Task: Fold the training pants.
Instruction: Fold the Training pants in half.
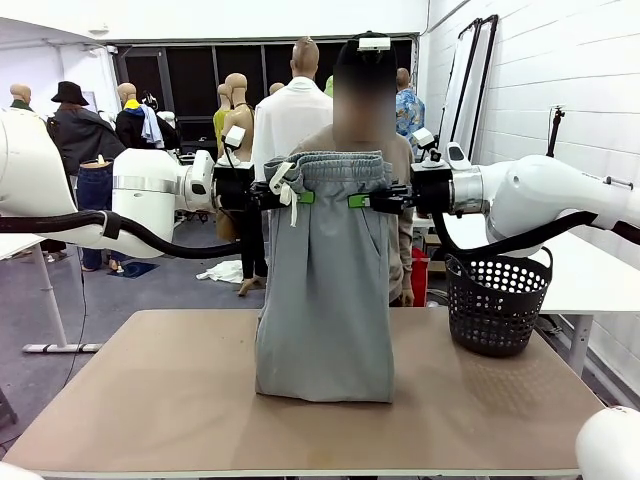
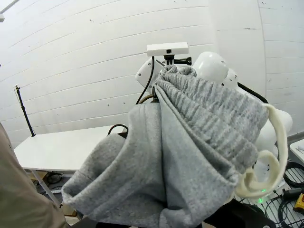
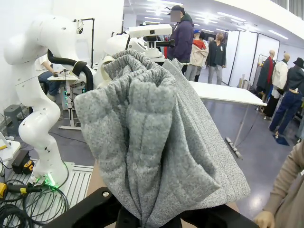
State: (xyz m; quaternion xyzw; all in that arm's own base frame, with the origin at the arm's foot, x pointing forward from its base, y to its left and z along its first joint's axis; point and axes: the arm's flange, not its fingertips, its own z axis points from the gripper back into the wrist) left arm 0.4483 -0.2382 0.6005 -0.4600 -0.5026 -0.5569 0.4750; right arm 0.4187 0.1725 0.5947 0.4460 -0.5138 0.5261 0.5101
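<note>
pants (image 1: 325, 290): one, hanging, hem on table (image 1: 150, 400)
left gripper (image 1: 300, 197): pinching waistband
right gripper (image 1: 360, 200): pinching waistband
basket (image 1: 497, 305): one

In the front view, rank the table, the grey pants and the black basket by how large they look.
1. Table, largest: it spans nearly the full width.
2. Grey pants, hanging from both grippers.
3. Black basket, smallest, though it stands farther back, which may shrink it.

Front camera facing table (image 1: 150, 400); wrist close-ups.
</note>
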